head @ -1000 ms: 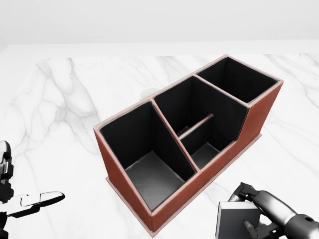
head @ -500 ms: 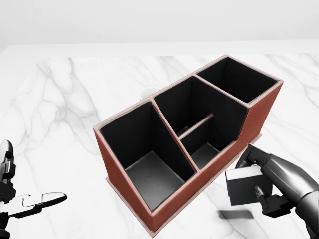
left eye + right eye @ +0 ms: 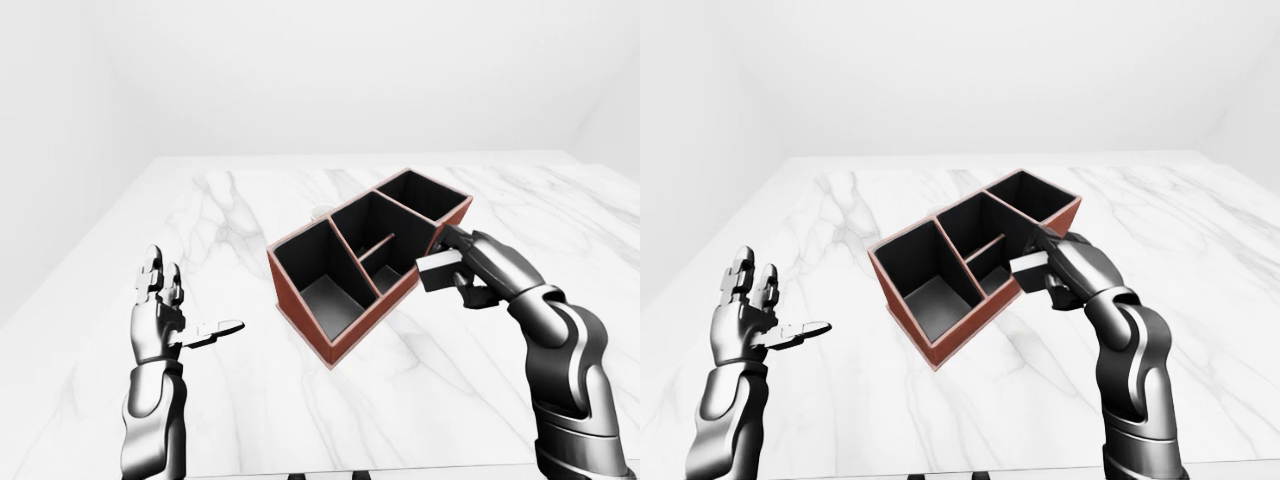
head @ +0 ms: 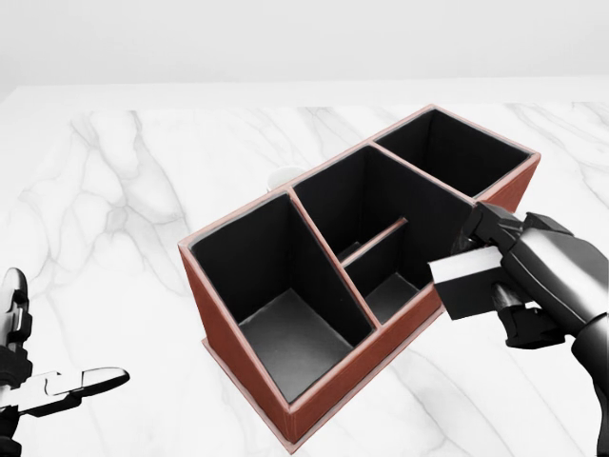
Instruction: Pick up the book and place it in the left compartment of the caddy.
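Note:
The caddy (image 4: 221, 318) is a red-brown box with black-lined compartments, lying diagonally on the marble table. Its large left compartment (image 4: 285, 333) is empty. My right hand (image 4: 519, 286) is shut on the book (image 4: 468, 284), a small dark block with a white page edge, held in the air at the caddy's right wall beside the divided middle compartment. My left hand (image 3: 180, 320) is open, fingers spread, hovering well to the left of the caddy with nothing in it.
The white marble table (image 4: 114, 219) spreads around the caddy. A small white round thing (image 4: 283, 176) peeks out behind the caddy's upper rim. The table's near edge (image 3: 300, 468) shows at the bottom of the left-eye view.
My right hand has lifted the book off the table, up and slightly right, from the bottom edge of the head view to the caddy's rim height. The left hand barely moved.

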Tool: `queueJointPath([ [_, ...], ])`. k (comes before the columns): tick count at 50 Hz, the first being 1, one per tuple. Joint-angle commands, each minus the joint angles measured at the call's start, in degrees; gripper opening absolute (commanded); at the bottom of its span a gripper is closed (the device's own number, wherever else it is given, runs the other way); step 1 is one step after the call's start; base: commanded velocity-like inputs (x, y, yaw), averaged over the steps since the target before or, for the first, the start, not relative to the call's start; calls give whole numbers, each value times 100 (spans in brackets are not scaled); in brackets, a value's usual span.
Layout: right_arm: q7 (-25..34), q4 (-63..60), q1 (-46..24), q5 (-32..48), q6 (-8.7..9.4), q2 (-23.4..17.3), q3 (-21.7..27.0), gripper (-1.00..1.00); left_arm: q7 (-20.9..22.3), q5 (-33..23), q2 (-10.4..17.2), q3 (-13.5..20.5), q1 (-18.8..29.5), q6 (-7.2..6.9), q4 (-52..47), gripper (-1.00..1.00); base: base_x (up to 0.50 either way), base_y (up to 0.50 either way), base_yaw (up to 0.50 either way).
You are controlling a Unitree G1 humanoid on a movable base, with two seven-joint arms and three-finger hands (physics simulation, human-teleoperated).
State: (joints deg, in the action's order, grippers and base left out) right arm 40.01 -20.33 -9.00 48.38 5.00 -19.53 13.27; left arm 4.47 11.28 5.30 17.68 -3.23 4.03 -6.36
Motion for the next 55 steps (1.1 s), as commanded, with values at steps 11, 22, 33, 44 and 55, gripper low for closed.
queueJointPath([
  [11, -1, -512, -646, 114, 0, -200, -101, -100, -27, -26, -29, -56, -5, -106, -131, 100, 0, 0, 0],
  [22, -1, -603, -1021, 4, 0, -229, -233, -100, -23, -35, -43, -44, -45, -173, -251, 100, 0, 0, 0],
  [33, -1, -618, -1426, -256, 0, -324, -356, -100, -20, -23, -41, -39, -41, -191, -273, 100, 0, 0, 0],
  [44, -1, -730, -1569, -785, 0, -357, -360, -100, -19, -69, -71, -74, -55, -198, -300, 100, 0, 0, 0],
  [55, -1, -631, -1861, -1732, 0, -283, -244, -100, 9, -37, -51, -41, -41, -52, -115, 100, 0, 0, 0],
])
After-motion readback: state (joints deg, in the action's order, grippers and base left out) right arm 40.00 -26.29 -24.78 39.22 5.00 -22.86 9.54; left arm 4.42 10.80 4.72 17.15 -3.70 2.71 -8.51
